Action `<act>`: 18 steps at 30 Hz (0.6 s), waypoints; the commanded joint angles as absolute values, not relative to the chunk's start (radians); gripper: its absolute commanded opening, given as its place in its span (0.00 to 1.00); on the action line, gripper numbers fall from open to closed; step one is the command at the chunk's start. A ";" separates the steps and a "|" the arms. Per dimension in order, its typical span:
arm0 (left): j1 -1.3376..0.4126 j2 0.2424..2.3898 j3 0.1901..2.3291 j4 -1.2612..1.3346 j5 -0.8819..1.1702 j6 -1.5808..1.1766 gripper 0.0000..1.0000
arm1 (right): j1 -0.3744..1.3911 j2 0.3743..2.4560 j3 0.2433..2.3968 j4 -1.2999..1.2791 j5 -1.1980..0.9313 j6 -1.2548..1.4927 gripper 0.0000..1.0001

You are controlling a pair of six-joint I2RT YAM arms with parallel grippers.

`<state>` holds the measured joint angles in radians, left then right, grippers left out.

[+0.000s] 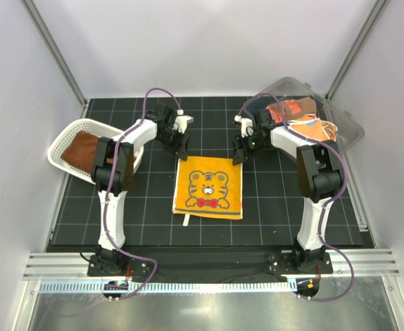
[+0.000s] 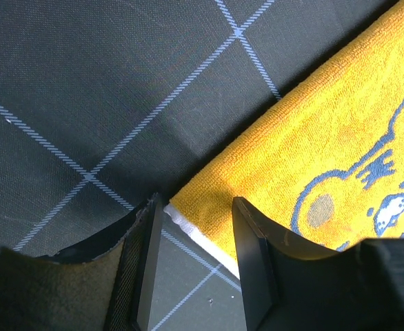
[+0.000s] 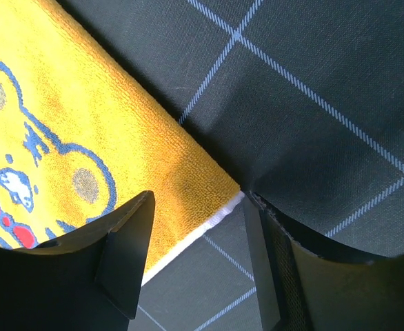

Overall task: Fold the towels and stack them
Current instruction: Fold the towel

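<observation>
Left claw (image 2: 195, 231) and right claw (image 3: 198, 224) both gape open, each straddling one far corner of the yellow tiger towel (image 1: 209, 187), which lies flat on the gridded surface (image 1: 278, 207).

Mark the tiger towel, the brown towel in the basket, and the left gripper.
tiger towel (image 1: 209, 187), top external view, on the tiger's face.
brown towel (image 1: 83, 150), top external view, middle of its exposed cloth.
left gripper (image 2: 196, 214), left wrist view, midway between the fingertips, over the tiger towel's corner.
</observation>
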<state>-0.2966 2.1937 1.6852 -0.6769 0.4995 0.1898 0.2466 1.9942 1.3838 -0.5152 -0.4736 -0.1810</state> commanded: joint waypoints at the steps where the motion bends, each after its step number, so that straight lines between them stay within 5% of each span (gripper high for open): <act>1: -0.290 2.191 1.704 -0.703 0.509 0.215 0.49 | 0.244 2.003 1.411 -0.511 -0.472 -0.192 0.62; 9: -0.291 2.209 1.707 -0.703 0.511 0.213 0.37 | 0.244 2.026 1.405 -0.497 -0.497 -0.193 0.55; 11: -0.290 2.214 1.709 -0.703 0.515 0.215 0.30 | 0.244 2.022 1.404 -0.495 -0.500 -0.192 0.46; 15: -0.291 2.206 1.717 -0.703 0.509 0.210 0.01 | 0.244 1.997 1.401 -0.491 -0.491 -0.181 0.24; 18: -0.291 2.180 1.717 -0.701 0.473 0.201 0.00 | 0.244 1.951 1.391 -0.483 -0.477 -0.169 0.11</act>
